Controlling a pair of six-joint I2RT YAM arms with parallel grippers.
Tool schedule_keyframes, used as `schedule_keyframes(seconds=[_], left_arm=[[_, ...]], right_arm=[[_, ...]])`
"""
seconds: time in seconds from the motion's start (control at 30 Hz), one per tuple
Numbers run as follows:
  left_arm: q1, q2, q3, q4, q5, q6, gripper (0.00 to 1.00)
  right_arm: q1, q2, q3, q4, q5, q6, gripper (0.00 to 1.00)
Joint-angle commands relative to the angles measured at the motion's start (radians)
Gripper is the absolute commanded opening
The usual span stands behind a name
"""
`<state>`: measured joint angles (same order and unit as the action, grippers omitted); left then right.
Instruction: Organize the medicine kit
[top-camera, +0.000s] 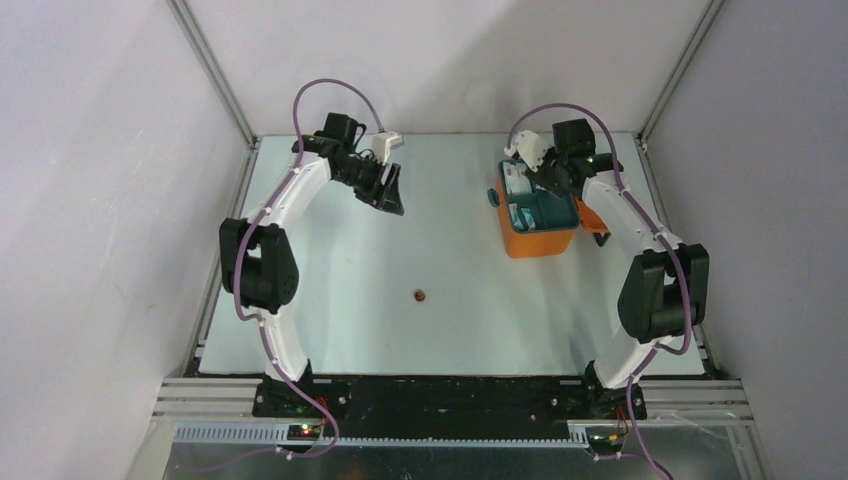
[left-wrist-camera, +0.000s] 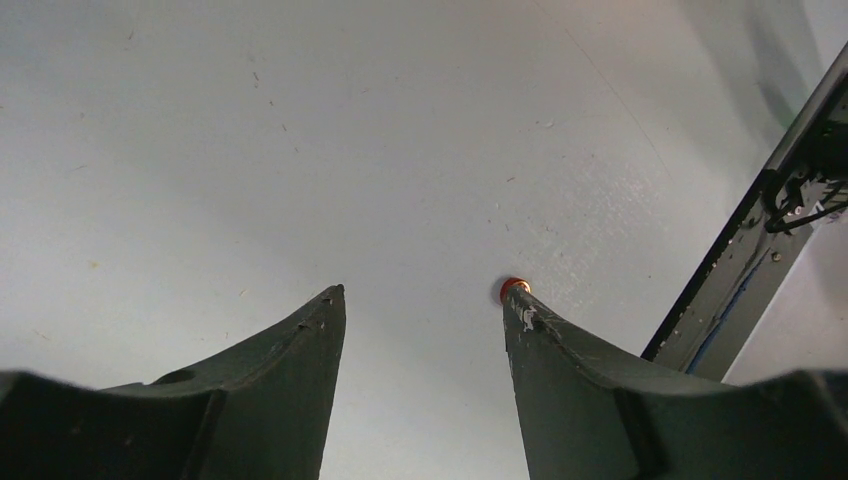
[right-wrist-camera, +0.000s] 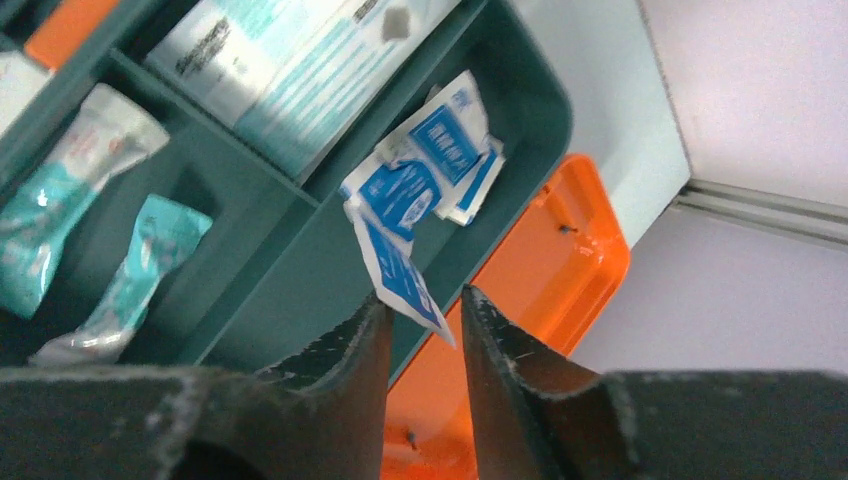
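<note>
The medicine kit (top-camera: 538, 240) is an orange box standing open at the back right of the table. Its orange lid (right-wrist-camera: 520, 270) lies folded back beside the teal divided tray (right-wrist-camera: 290, 270). My right gripper (right-wrist-camera: 425, 300) hovers over the tray's end compartment with its jaws apart. A blue-and-white sachet (right-wrist-camera: 400, 270) hangs with its lower corner between the fingertips and leans on the left one. Two more blue sachets (right-wrist-camera: 440, 150) lie in that compartment. My left gripper (top-camera: 392, 195) is open and empty, well left of the kit above the bare table (left-wrist-camera: 300, 150).
Other tray compartments hold a white-and-teal carton (right-wrist-camera: 290, 70) and two teal wrapped packs (right-wrist-camera: 140, 260). A small red round piece (top-camera: 420, 295) lies on the table's middle, showing just past my left gripper's right fingertip (left-wrist-camera: 513, 286). Grey walls and an aluminium frame enclose the table.
</note>
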<state>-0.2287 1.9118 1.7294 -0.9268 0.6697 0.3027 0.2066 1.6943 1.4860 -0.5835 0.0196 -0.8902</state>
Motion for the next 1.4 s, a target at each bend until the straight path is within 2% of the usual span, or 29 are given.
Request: schedule_keyframes(seconds=[0.0,0.17,0.37,0.5,0.63,0.7,0.8,1.0,1.2,1.37], left_arm=[[0.002,-0.034,0.004,0.03,0.049,-0.024,0.65],[0.003,-0.039,-0.011,0.035,0.05,-0.026,0.65],[0.002,-0.038,-0.023,0.036,0.053,-0.034,0.66],[0.003,-0.041,-0.028,0.037,0.05,-0.051,0.66],[0.004,-0.059,-0.046,0.037,-0.001,-0.083,0.65],[0.013,-0.071,-0.058,0.038,-0.03,-0.114,0.66],[0.029,-0.093,-0.077,0.041,-0.091,-0.165,0.65],[0.061,-0.161,-0.104,0.078,-0.177,-0.281,0.66],[0.072,-0.249,-0.179,0.155,-0.142,-0.41,0.67],[0.078,-0.304,-0.263,0.232,-0.111,-0.483,0.67]], right_arm=[[0.001,-0.064,-0.004,-0.126,0.014,0.026,0.41],[0.0,-0.142,0.026,-0.268,-0.038,0.067,0.45],[0.006,-0.135,0.163,-0.366,-0.223,0.213,0.6],[0.035,-0.056,0.248,-0.412,-0.436,0.267,0.59],[0.103,0.046,0.314,-0.431,-0.583,0.261,0.55],[0.159,0.104,0.371,-0.472,-0.619,0.203,0.54],[0.283,0.174,0.408,-0.497,-0.595,0.066,0.52],[0.347,0.272,0.374,-0.468,-0.693,-0.057,0.51],[0.441,0.304,0.25,-0.425,-0.598,-0.251,0.51],[0.524,0.222,0.033,-0.276,-0.548,-0.431,0.53]])
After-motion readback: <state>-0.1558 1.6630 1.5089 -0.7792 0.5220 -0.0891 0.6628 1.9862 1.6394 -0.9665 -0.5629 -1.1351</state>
